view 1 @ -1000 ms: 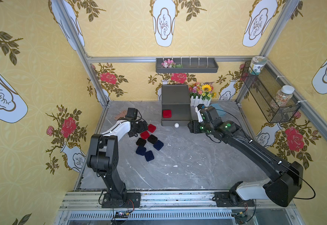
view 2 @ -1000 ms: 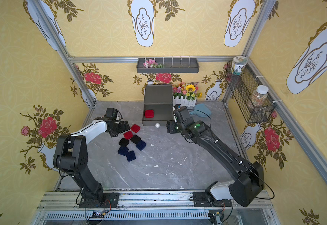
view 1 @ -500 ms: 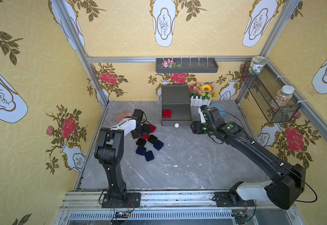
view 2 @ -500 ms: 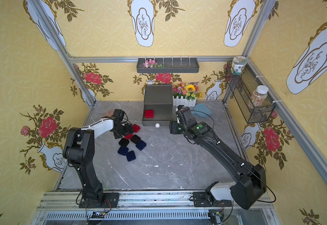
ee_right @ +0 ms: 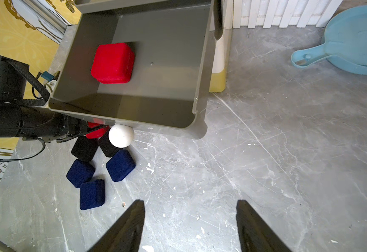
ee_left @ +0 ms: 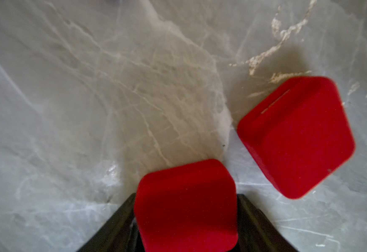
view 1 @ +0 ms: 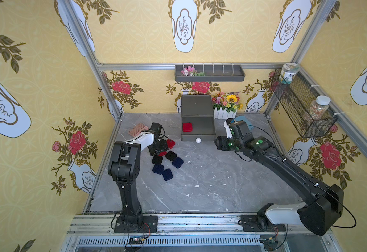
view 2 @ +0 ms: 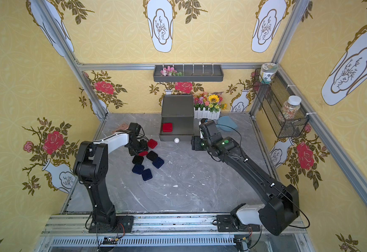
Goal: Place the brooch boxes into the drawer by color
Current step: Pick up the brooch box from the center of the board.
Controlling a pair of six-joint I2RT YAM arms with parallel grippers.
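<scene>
The drawer (view 1: 198, 138), the chest's top grey tier, stands pulled out with one red brooch box (view 1: 187, 127) inside; its white knob (ee_right: 121, 135) faces the table. My left gripper (ee_left: 186, 196) is low over the pile, jaws closing on the sides of a red brooch box (ee_left: 186, 205). A second red box (ee_left: 296, 139) lies free beside it. In both top views two black boxes (view 1: 157, 159) and three navy boxes (view 1: 167, 174) lie just in front. My right gripper (ee_right: 190, 203) hangs open and empty over bare table to the right of the drawer.
A pink comb lies behind my left arm near the left wall. A blue dustpan (ee_right: 353, 41) and a white fence with flowers (view 1: 226, 108) sit right of the chest. A wall tray (view 1: 210, 73) and a wire basket (view 1: 302, 107) hang higher up.
My left gripper has moved down onto the pile and its jaws are closing on a red box. The right arm has drifted slightly away from the drawer.
</scene>
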